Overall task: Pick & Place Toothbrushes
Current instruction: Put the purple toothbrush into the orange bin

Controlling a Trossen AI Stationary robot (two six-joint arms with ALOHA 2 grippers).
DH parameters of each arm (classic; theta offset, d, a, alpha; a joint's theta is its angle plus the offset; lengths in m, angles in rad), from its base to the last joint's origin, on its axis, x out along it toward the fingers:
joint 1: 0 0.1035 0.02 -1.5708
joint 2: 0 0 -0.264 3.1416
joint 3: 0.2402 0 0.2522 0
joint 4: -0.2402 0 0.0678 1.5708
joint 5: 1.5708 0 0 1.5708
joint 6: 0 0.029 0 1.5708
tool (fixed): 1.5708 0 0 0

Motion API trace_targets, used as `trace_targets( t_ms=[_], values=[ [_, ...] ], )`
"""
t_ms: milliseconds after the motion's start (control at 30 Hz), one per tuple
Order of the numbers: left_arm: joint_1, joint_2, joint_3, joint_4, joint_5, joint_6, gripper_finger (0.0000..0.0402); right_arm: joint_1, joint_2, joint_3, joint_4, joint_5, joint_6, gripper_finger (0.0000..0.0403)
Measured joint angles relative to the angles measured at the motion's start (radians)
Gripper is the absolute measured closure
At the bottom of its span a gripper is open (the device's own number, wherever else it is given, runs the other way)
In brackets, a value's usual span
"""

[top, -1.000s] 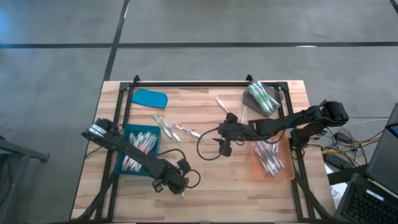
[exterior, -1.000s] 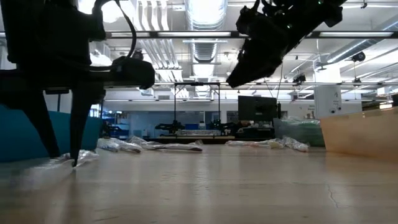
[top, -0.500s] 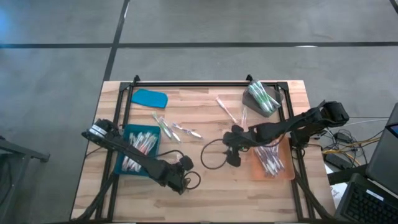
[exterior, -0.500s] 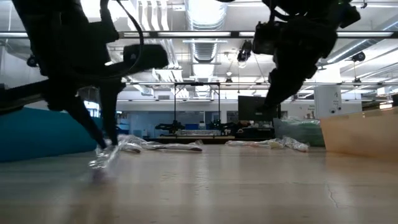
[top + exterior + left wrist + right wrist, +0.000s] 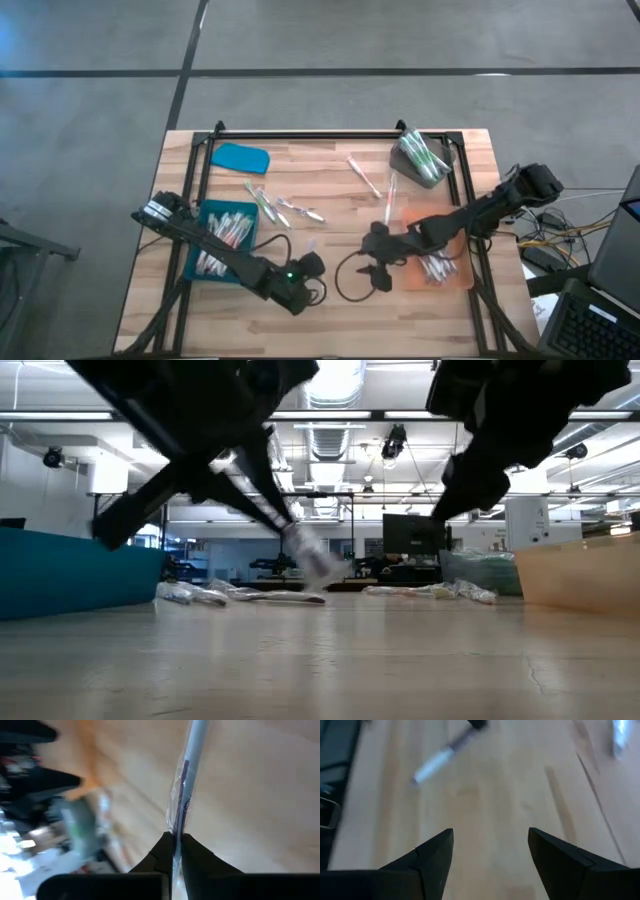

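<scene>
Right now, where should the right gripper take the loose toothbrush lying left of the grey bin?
Probably its middle, from straight above: the toothbrush lies flat and diagonal on the table, so turn the open right gripper to close across its thin shaft.

On the counter (image 5: pixel 330 165), 1 tray (image 5: pixel 196 262) is sitting at the left and another (image 5: pixel 462 280) at the right (each holding toothbrushes), while loose toothbrushes (image 5: pixel 283 208) are lying between them, nearer the far edge.
</scene>
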Motion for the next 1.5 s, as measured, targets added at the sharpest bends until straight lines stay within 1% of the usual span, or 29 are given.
trace_targets(
  t_ms=[167,267,367,500,733,1133,1333,1500],
  values=[
    [0.0,0.0,0.0,0.177,-0.133,0.194,0.038,0.056,0.0,-0.007,0.116,0.052,-0.003,0.0162],
    [0.004,0.0,0.0,0.294,-0.187,0.307,0.038,0.075,0.0,-0.008,0.153,0.071,-0.002,0.0173],
    [0.005,0.0,0.0,0.404,-0.202,0.432,0.038,0.08,0.0,-0.008,0.181,0.104,-0.001,0.0182],
    [0.005,0.0,0.0,0.513,-0.209,0.578,0.038,0.079,0.0,-0.008,0.212,0.108,0.001,0.0191],
    [0.016,0.0,0.0,0.554,-0.254,0.814,0.038,0.079,0.0,-0.008,0.32,0.083,-0.005,0.0197],
    [0.024,0.0,0.0,0.759,-0.253,1.069,0.038,0.052,0.0,-0.008,0.349,0.1,-0.003,0.0168],
    [0.028,0.0,0.0,0.779,-0.235,1.095,0.038,0.031,0.0,-0.005,0.374,0.101,-0.007,0.0159],
    [0.033,0.0,0.0,0.779,-0.235,1.096,0.038,0.025,0.0,-0.004,0.376,0.101,-0.007,0.018]
  ],
)
